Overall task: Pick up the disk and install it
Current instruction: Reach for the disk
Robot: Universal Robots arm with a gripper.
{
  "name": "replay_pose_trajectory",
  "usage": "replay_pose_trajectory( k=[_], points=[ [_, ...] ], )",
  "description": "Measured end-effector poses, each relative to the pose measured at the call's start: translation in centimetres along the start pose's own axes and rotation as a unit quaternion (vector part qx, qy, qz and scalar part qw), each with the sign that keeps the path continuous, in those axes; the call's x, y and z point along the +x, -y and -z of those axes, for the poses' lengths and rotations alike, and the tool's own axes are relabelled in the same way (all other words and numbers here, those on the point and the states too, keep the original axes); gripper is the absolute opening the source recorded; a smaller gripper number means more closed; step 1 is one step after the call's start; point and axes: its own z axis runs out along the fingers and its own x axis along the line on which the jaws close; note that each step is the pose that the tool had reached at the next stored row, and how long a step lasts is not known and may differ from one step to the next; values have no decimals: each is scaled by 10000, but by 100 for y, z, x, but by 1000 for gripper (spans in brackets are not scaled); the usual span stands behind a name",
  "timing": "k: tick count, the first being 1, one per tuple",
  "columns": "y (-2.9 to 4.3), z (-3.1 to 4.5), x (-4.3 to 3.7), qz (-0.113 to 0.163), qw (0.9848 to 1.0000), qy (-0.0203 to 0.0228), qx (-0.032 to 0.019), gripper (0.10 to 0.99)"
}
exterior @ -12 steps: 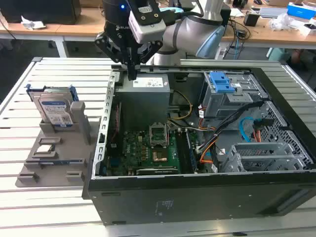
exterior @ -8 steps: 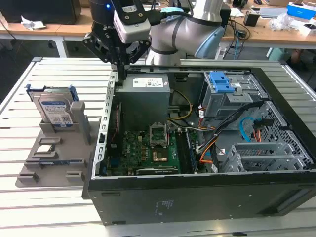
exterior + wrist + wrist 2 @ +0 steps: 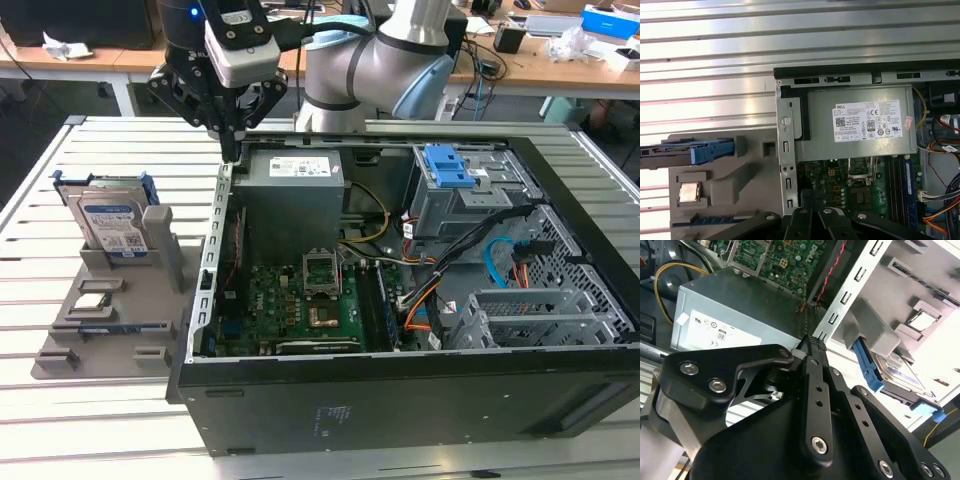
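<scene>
The hand hangs with its black fingers drawn together to a single tip, closed and gripping nothing. It is poised over the far left corner of the open computer case, as the exterior view has it. In the second wrist view the hand points at the perforated metal edge of the case wall, just beside the grey power supply; whether the tip touches the metal I cannot tell. The power supply sits against the far wall of the case, and the green motherboard lies on the near side of it. Farther to the exterior view's right stands the grey drive cage with a blue latch on top, with orange and blue cables nearer. Outside the case, on the exterior view's left, a grey holder rests on the slatted metal tabletop. The disk stands upright in the holder's far slot, label facing the camera, with the blue bracket around its edges, well apart from the hand. A small square chip lies flat in a recess nearer on the holder.
</scene>
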Motion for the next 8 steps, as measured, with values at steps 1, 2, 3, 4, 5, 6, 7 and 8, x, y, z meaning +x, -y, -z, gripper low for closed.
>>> replay_pose_trajectory(
  k=[1, 2, 3, 4, 5, 6, 7, 8],
  points=[
    [2, 1, 29, 0, 10000, 0, 0, 106],
    [3, 1, 44, 0, 10000, 0, 0, 106],
    [5, 2, 68, 0, 10000, 0, 0, 106],
    [8, 3, 113, 0, 10000, 0, 0, 106],
    [11, 4, 155, 0, 10000, 0, -1, 106],
    [14, 5, 182, 0, 10000, 0, 0, 106],
    [15, 5, 201, 0, 10000, 0, 0, 106],
    [18, 6, 235, 0, 10000, 0, 0, 106]
  ],
)
